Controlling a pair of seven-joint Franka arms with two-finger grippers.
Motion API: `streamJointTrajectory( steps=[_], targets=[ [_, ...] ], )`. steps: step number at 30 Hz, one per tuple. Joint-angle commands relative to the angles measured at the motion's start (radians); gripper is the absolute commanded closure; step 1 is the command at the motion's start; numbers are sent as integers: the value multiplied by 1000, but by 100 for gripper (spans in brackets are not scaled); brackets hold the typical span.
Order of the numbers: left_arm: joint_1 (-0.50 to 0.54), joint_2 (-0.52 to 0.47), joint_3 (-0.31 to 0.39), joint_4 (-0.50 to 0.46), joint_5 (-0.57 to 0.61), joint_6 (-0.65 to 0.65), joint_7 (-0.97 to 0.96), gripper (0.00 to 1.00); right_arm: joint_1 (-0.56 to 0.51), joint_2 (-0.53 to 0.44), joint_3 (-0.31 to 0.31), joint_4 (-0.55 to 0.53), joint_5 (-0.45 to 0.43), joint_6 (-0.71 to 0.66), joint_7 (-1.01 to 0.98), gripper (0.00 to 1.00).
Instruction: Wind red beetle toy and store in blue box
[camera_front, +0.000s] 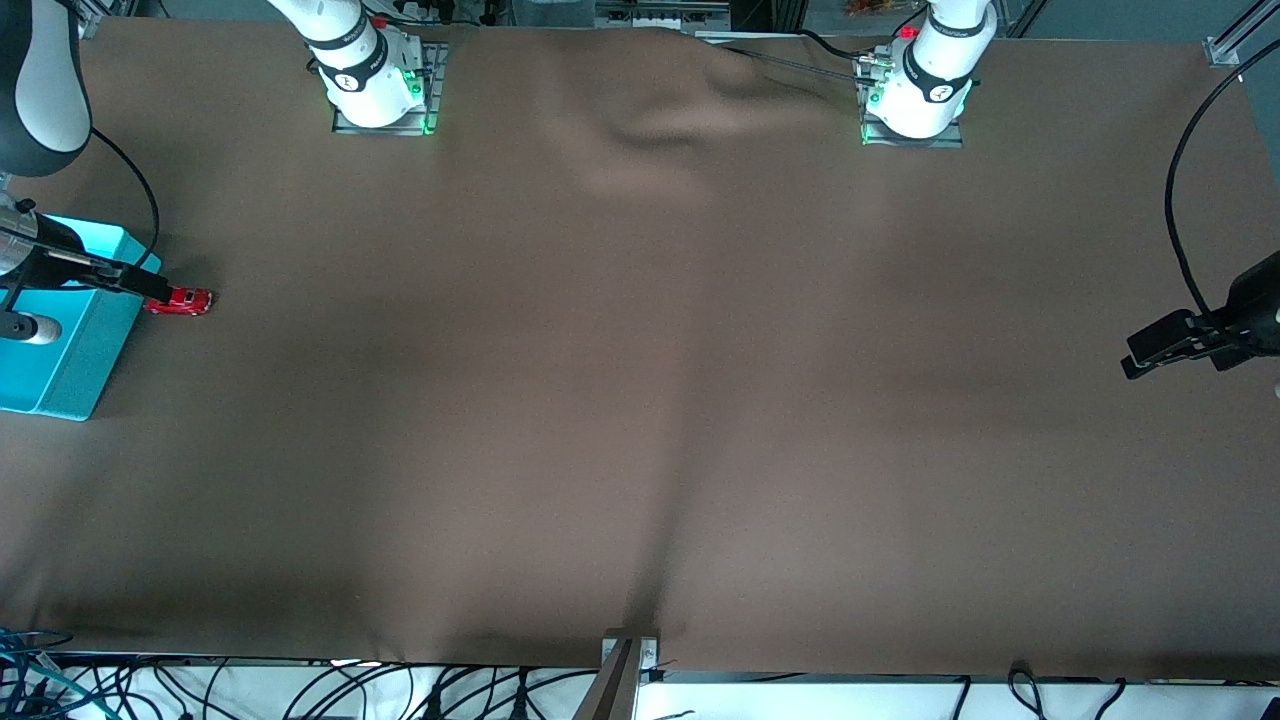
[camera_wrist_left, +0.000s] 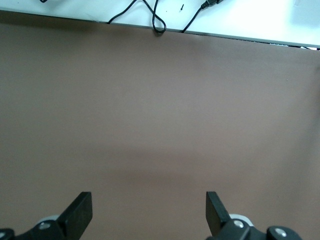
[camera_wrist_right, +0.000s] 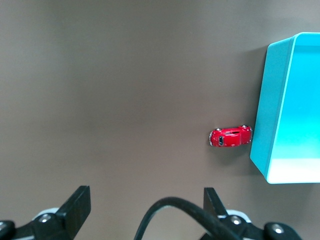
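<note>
Both grippers gape empty: the right gripper (camera_front: 140, 282) hangs over the turquoise-blue open-top box (camera_wrist_right: 272, 112); the tiny glossy red beetle toy (camera_wrist_right: 230, 137) sits on the brown cloth just beside that box; the left gripper (camera_wrist_left: 149, 212) waits over bare cloth.

The brown tablecloth (camera_front: 640, 400) lies bare across its middle and toward the left arm's end, with only soft wrinkles near the bases, so there is wide room to pass. At the right arm's end the blue box (camera_front: 75, 355) stands as the one tall obstacle, and the red beetle toy (camera_front: 180, 300) sits on the cloth just beside its wall, leaving little gap on that side.
</note>
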Motion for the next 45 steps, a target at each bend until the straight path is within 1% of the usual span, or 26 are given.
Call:
streamJointTrajectory(
  steps=[1, 10, 21, 26, 28, 35, 45],
  targets=[
    [-4, 11, 5, 28, -20, -16, 24, 0, 1, -38, -17, -94, -12, 84, 16, 0],
    [6, 10, 8, 28, -17, -16, 24, 0, 1, -36, -44, -168, -11, 173, 31, 0],
    [8, 18, 11, 28, -18, -16, 25, 0, 1, -33, -49, -240, -8, 272, 113, 0],
    [17, 18, 11, 28, -17, -16, 25, 0, 1, -29, -74, -259, -5, 281, 140, 0],
    [19, 16, 12, 28, -18, -16, 25, 0, 1, -30, -90, -281, -5, 308, 154, 0],
    [19, 18, 11, 28, -18, -16, 25, 0, 1, -29, -110, -354, -3, 411, 206, 0],
    [17, 16, 8, 28, -18, -16, 25, 0, 1, 17, -141, -372, -3, 476, 320, 0]
  ],
)
